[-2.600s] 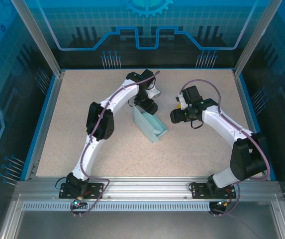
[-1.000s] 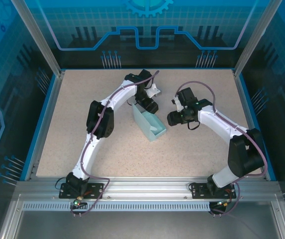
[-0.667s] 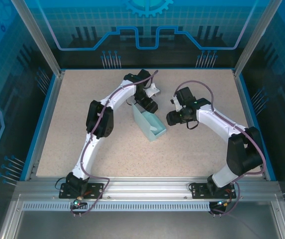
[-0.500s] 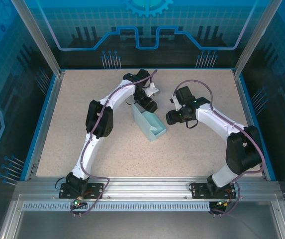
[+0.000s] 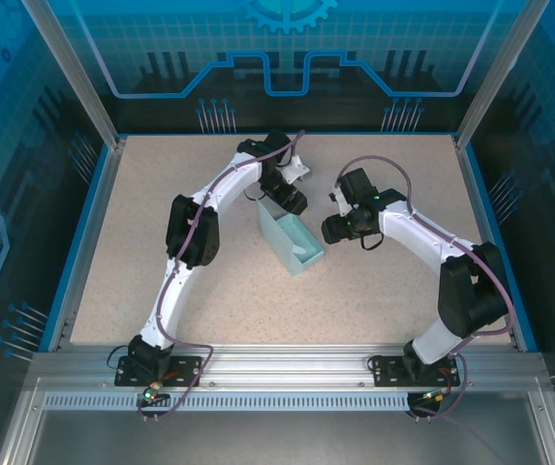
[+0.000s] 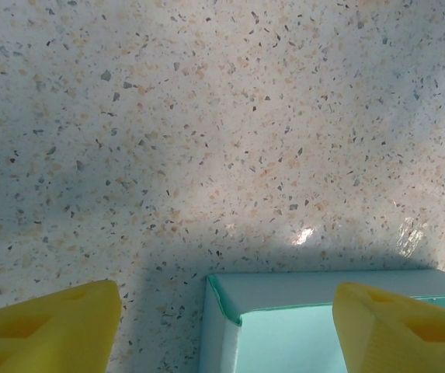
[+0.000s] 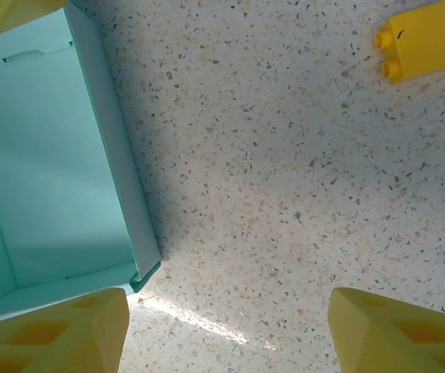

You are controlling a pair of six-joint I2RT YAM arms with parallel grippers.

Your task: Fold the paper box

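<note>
In the left wrist view the left gripper (image 6: 226, 330) is wide open with nothing held; its yellow fingertips (image 6: 47, 326) sit well apart at the near edge; one upper corner of the paper box (image 6: 292, 338) stands in the gap between them, clear of one finger and running behind the other, contact there unclear; beyond that corner the bare speckled table (image 6: 206, 116) stretches ahead of the tool; the right gripper (image 7: 226, 334) is wide open too, gripping nothing, bare table between its fingers; the box's near corner sits just beside one fingertip, touching or not I cannot tell; the box is open-topped with its walls upright and pale teal inside, and it runs away ahead of that finger; farther ahead on the other finger's side is a small yellow piece (image 7: 428, 39) with two studs, well apart from the box, cannot tell what it is; from the top camera the box (image 5: 292, 240) lies on the table between both tools; the left gripper (image 5: 289, 200) is over its far end; the right gripper (image 5: 333, 231) is just beside its long side.
</note>
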